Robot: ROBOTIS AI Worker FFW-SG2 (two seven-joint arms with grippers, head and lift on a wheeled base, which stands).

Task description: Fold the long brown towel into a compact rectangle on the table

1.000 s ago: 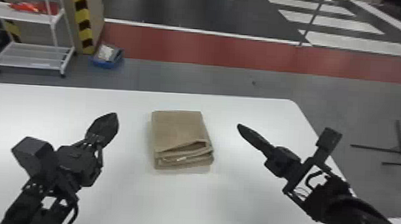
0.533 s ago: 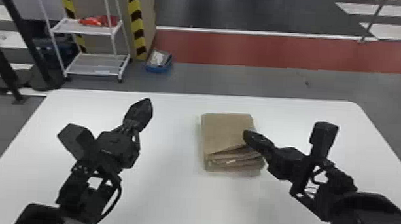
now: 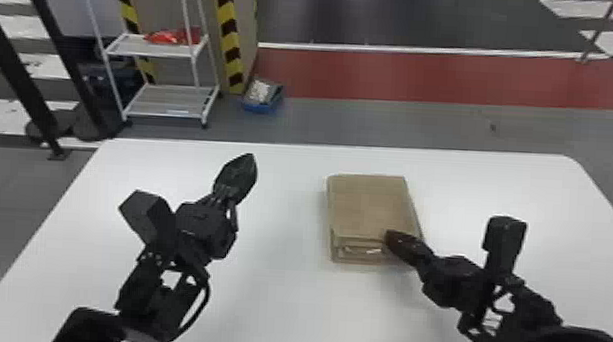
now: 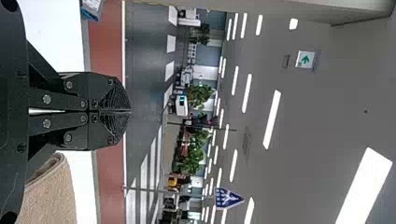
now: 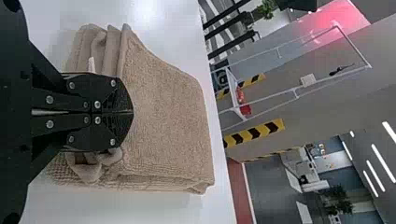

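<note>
Near right corner of the brown towel [image 3: 368,206] hidden behind the right gripper [image 3: 391,237], head view

In L wrist view, we can make out a green arrow on a white sign panel [image 4: 306,59] up by the ceiling, & a white symbol on a blue triangular sign [image 4: 228,198], mount unclear.

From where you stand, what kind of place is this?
Maybe a big factory or warehouse: there's yellow-and-black striping, a white wire rack and a red floor strip behind the table.
</note>
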